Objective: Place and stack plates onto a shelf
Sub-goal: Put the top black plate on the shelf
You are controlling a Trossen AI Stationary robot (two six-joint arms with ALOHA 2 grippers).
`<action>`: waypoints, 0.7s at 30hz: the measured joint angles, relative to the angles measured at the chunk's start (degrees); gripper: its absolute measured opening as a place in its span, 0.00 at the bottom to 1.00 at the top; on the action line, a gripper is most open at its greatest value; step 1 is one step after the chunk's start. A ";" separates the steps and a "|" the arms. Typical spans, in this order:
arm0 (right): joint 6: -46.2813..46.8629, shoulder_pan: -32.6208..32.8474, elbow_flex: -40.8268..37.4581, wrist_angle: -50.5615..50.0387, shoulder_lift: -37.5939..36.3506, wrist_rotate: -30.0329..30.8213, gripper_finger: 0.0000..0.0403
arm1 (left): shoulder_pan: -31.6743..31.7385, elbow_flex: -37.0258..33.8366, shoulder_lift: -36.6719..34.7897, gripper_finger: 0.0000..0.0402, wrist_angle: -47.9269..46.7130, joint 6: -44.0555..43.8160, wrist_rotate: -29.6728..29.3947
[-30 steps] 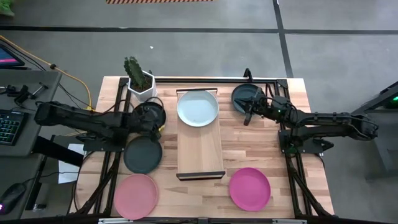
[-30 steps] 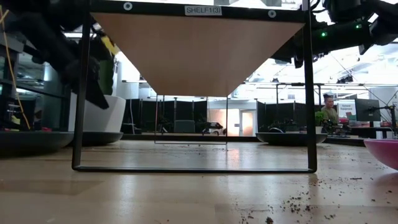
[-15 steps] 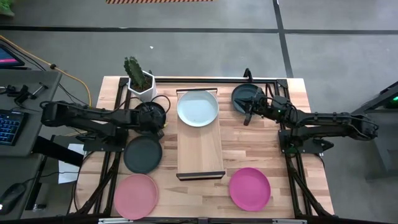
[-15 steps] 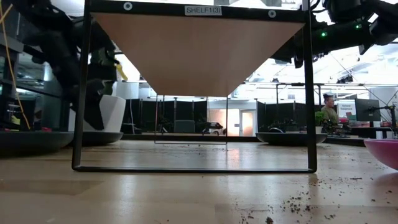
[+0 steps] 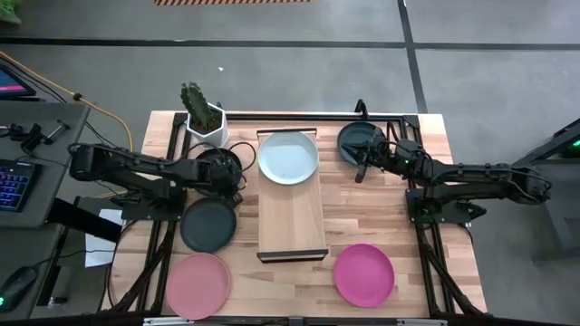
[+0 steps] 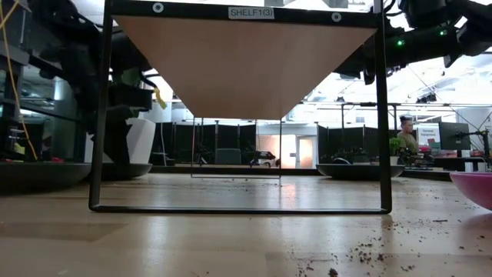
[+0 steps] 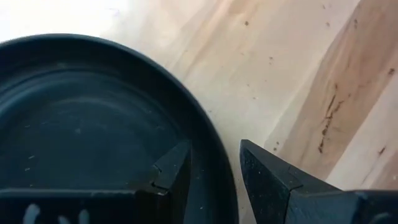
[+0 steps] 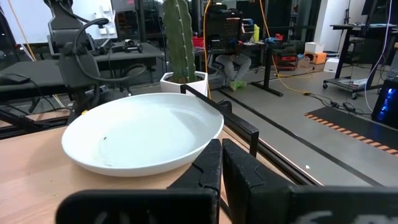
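My left gripper (image 7: 214, 165) is open and points steeply down over a dark plate (image 7: 81, 124) lying beside the shelf's left side (image 5: 207, 161). One finger (image 7: 177, 168) stands inside the plate's rim (image 7: 214, 186) and the other (image 7: 261, 177) outside it; I see no touch. A pale plate (image 5: 288, 157) sits on the far end of the light-wood shelf (image 5: 292, 222). My right gripper (image 5: 361, 172) is shut and level, holding nothing, by the near edge of another dark plate (image 5: 359, 140); its wrist view faces the pale plate (image 8: 143, 137).
A third dark plate (image 5: 208, 225) and a pink plate (image 5: 198, 285) lie near left, a second pink plate (image 5: 363, 274) near right. A white pot with a cactus (image 5: 205, 122) stands at the far left, close to my left arm. The shelf's black frame (image 6: 100, 115) stands on the table.
My left gripper has gone down toward the dark plate beside the shelf and tipped more steeply downward. The plates have stayed where they were.
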 joint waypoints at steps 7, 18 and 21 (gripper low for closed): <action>0.00 0.00 0.00 -0.01 0.02 0.18 0.00 | 1.15 -0.02 1.98 0.32 -0.13 0.85 0.15; 0.00 0.00 0.00 -0.02 0.02 0.15 0.00 | 2.19 -0.02 2.15 0.24 -0.84 1.42 0.10; 0.00 0.00 0.00 0.00 0.02 0.15 0.00 | 2.19 0.00 2.15 0.16 -1.54 2.00 -0.21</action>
